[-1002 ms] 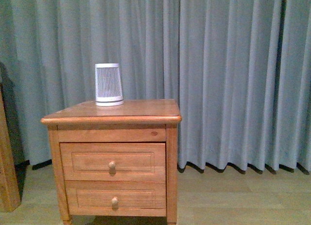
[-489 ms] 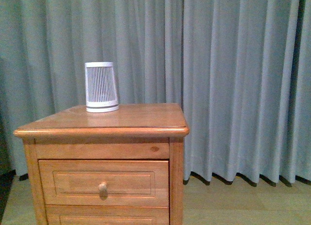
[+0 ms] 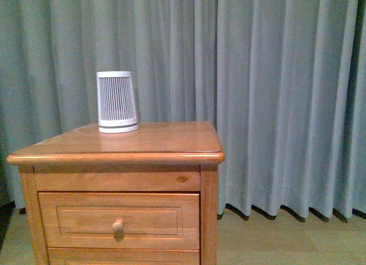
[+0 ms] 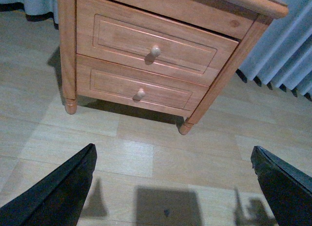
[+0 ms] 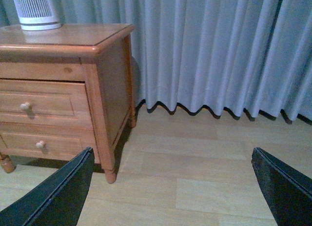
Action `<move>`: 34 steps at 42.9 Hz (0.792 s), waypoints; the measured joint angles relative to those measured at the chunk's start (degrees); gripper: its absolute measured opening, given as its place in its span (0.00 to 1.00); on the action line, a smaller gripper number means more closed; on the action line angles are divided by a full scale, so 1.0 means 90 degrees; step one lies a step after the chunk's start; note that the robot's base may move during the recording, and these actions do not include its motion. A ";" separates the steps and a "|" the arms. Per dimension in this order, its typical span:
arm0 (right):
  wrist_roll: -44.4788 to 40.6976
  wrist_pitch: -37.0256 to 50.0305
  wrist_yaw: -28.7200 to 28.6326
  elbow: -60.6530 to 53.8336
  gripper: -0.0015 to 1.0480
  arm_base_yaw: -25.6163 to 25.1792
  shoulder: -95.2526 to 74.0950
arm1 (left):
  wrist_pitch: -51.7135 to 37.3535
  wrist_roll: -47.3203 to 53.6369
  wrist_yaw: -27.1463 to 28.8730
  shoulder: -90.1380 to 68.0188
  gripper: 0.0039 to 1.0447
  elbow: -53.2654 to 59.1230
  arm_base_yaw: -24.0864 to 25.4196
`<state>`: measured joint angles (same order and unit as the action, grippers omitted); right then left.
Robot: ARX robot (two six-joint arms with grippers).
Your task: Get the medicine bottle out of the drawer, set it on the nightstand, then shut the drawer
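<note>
Drawer closed, well apart from left gripper and right gripper, both wide and empty.

Front view, lower left: nightstand — honey-coloured wood, varnished. The top is smooth and glossy enough to mirror the canister on it. The drawer front and round knob are the same wood, with a satin sheen. The canister is white-grey, finely ribbed and matt, and looks like plastic. Right side: curtain — blue-grey cloth, matt, soft pleats. The floor is pale wood-grain planks with a faint sheen. On the left hand, the fingers are black and matt.
</note>
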<state>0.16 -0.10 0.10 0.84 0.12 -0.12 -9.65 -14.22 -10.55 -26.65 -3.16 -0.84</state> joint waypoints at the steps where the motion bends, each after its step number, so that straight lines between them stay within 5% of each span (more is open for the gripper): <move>1: 0.0002 0.0000 0.0000 0.0000 0.93 0.0002 0.0000 | -0.0202 0.0005 0.0061 -0.0240 0.94 -0.0012 -0.0056; 8: 0.0002 0.0000 0.0000 0.0000 0.93 0.0002 0.0000 | -0.2429 0.0272 0.0459 -0.3024 0.94 -0.0554 -0.0583; 17: 0.0002 0.0000 0.0000 0.0000 0.93 0.0000 0.0000 | -0.4034 0.0469 0.0933 -0.5826 0.94 -0.1603 -0.0920; 34: 0.0000 0.0000 0.0000 0.0000 0.93 0.0000 0.0000 | -0.4551 0.0670 0.1472 -0.8939 0.94 -0.3820 -0.1365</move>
<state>0.16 -0.10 0.10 0.84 0.12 -0.12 -50.61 -8.19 2.70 -107.11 -37.54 -13.13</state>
